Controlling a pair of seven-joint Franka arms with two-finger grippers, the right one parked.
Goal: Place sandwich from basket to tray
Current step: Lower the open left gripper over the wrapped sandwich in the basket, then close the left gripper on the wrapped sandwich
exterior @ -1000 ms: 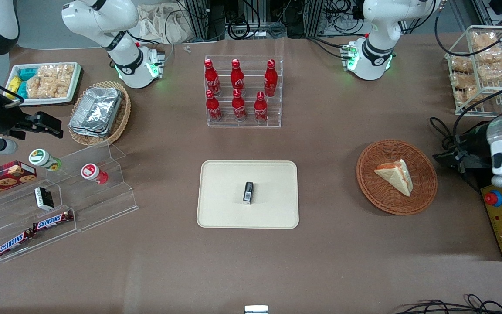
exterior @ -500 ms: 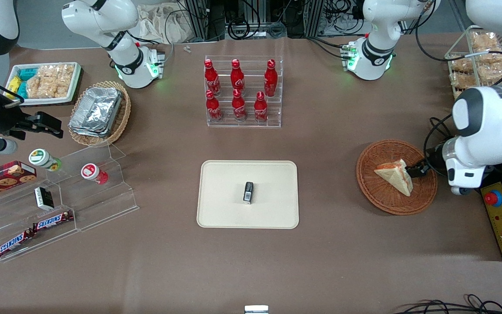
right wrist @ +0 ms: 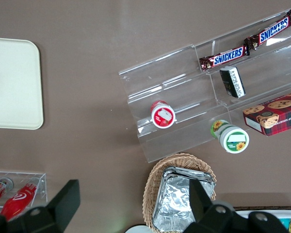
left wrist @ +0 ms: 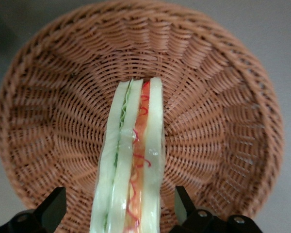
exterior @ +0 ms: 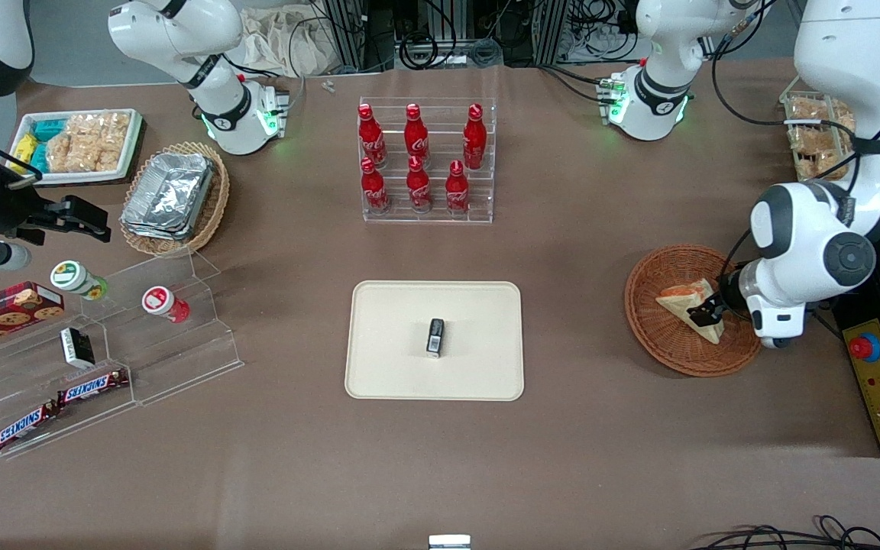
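Front view, gripper: gripper (exterior: 707, 312) sits low over the basket (exterior: 665, 347), at the sandwich's end nearest the working arm.
Front view, sandwich: sandwich (exterior: 686, 303) lies in the basket on its side, its tip pointing away from the gripper toward the tray.
Front view, tray: tray (exterior: 386, 359) is well apart from the gripper, sideways toward the parked arm's end, with a small dark box (exterior: 435, 338) at its middle.
Wrist view, fingers: fingers (left wrist: 51, 209) stand apart, one on each side of the sandwich (left wrist: 131, 170), with a gap at both faces; nothing is clamped yet.
Wrist view, sandwich: wedge stands edge-on between the fingers, wrapped in clear film, orange and green filling facing the camera.
Wrist view, basket: wicker (left wrist: 218, 121) lies all round and under the wedge.
Step in hand: closing on the sandwich, by my reading.
Doing it well: keep the wedge centred, squeeze gently on the bread faces since it looks soft and the film slippery, then lift straight up clear of the rim.
Later care: set it down beside the box, not on it.
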